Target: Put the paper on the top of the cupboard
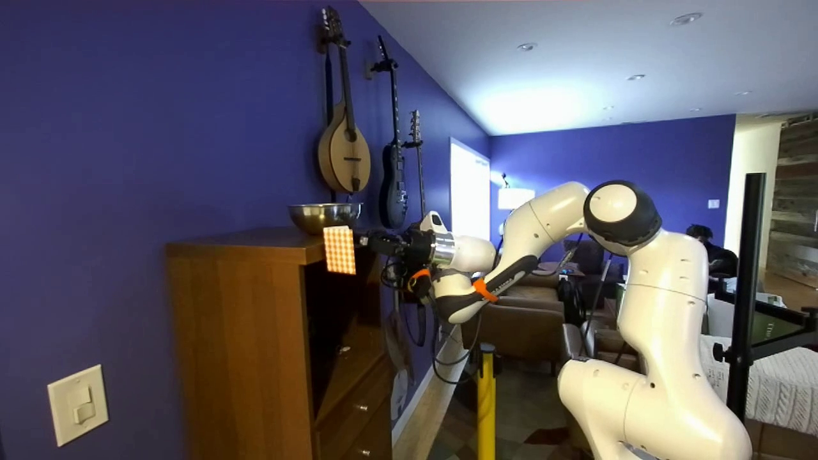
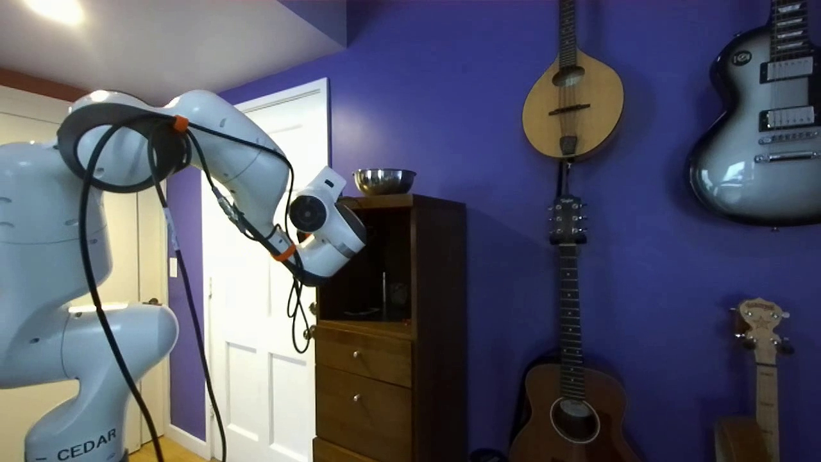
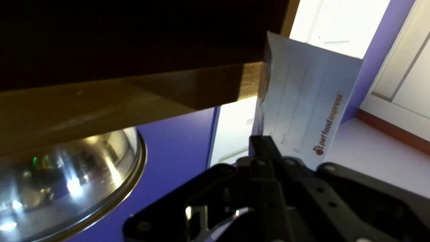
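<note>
Paper (image 1: pixel 340 250) is hanging too low for a straight push in

I am holding it in the gripper (image 3: pixel 265 144), with the fingers (image 3: pixel 257 146) pressing together on the sheet. It is hanging nearly upright just off the front of the cupboard (image 1: pixel 239 351), not yet resting on top, and its lower part is reaching below the top board (image 3: pixel 154 95). That is worrying me most: by driving straight in at this height I am risking jamming the sheet against the board's front edge, buckling it or twisting it out of the pinch. Whether paper and board are touching, I am not managing to tell from here.

By letting go now, I am expecting to be losing it down the front or into the compartment (image 1: pixel 339 319) below. The steel bowl (image 1: pixel 323 218) is sitting up top, close to where I am aiming, so by swinging in too low or too wide I am courting a knock that is sending it sliding. And if I am releasing while much of the sheet is overhanging, its own steepness is probably tipping it back over the edge.
</note>
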Controlling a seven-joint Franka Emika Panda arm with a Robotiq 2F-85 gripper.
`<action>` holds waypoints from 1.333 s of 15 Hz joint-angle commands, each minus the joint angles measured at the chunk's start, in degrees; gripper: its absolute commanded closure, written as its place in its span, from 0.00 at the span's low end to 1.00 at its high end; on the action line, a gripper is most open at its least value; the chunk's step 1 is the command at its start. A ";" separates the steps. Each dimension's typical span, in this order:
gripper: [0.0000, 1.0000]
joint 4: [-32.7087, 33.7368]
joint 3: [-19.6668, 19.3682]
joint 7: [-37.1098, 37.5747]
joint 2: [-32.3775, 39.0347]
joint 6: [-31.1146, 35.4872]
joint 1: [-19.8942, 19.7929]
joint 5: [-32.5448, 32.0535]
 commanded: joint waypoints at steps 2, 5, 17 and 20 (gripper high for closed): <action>1.00 7.31 -4.15 0.69 -8.32 0.01 10.03 -5.66; 1.00 9.92 -3.40 1.45 -11.05 0.02 13.23 -6.53; 1.00 17.03 7.63 9.80 1.11 0.18 0.31 -3.81; 1.00 21.14 15.42 16.46 7.51 -0.39 -10.50 -6.69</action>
